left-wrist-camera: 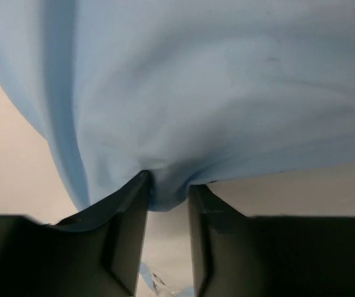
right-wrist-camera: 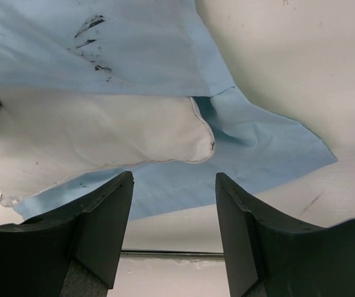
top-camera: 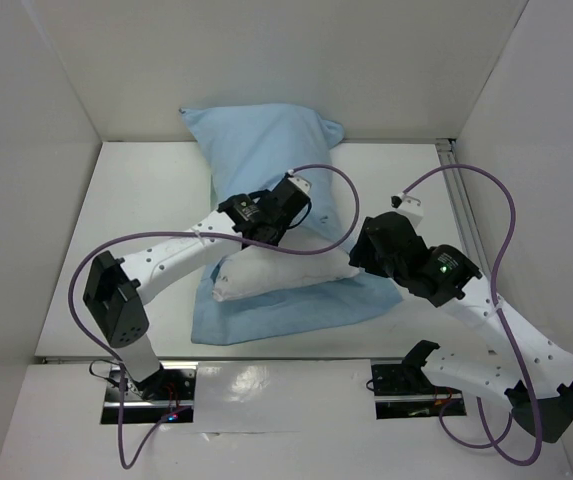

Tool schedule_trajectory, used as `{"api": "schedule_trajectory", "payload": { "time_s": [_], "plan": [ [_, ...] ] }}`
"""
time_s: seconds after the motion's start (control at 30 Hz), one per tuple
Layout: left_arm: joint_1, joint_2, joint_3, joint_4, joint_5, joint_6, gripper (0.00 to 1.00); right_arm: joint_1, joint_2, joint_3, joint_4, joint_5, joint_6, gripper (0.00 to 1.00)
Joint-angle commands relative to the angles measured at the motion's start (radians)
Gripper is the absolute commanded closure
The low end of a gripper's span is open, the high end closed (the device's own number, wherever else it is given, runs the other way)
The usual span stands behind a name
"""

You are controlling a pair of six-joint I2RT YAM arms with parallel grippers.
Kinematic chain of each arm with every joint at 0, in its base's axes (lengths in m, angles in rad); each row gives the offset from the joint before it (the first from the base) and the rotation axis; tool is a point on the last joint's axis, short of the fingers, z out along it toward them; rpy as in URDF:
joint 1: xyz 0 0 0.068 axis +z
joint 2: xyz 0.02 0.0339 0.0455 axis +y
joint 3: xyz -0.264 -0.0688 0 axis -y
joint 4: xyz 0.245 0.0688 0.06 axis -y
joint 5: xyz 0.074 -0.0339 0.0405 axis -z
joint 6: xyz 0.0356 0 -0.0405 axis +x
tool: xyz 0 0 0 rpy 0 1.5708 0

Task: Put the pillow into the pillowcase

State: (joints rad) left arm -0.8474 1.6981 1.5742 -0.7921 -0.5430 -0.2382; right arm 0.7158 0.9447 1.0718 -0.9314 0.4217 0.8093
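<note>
The light blue pillowcase (top-camera: 264, 148) lies across the middle of the table and is plump at its far end. The white pillow (top-camera: 278, 272) sticks out of its near end, on top of the flat lower layer of the case (top-camera: 286, 312). My left gripper (top-camera: 304, 193) is above the case and closing on a bunched fold of its blue cloth (left-wrist-camera: 196, 93) between the fingertips (left-wrist-camera: 141, 185). My right gripper (top-camera: 360, 256) is open and empty just right of the pillow's exposed corner (right-wrist-camera: 90, 133). The case's loose lower flap (right-wrist-camera: 270, 139) spreads beneath and beyond that corner.
White walls close in the table (top-camera: 136, 200) at the back and on both sides. A metal rail (top-camera: 458, 190) runs along the right edge and another along the near edge (right-wrist-camera: 171, 253). Purple cables (top-camera: 486, 185) loop over both arms.
</note>
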Motion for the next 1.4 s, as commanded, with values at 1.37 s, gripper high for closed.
{"api": "schedule_trajectory", "payload": {
  "time_s": [1.37],
  "plan": [
    [-0.044,-0.235,-0.043,0.004,0.637,-0.079,1.00,0.097,-0.317,-0.443,0.435,-0.148,0.313,0.15]
  ]
}}
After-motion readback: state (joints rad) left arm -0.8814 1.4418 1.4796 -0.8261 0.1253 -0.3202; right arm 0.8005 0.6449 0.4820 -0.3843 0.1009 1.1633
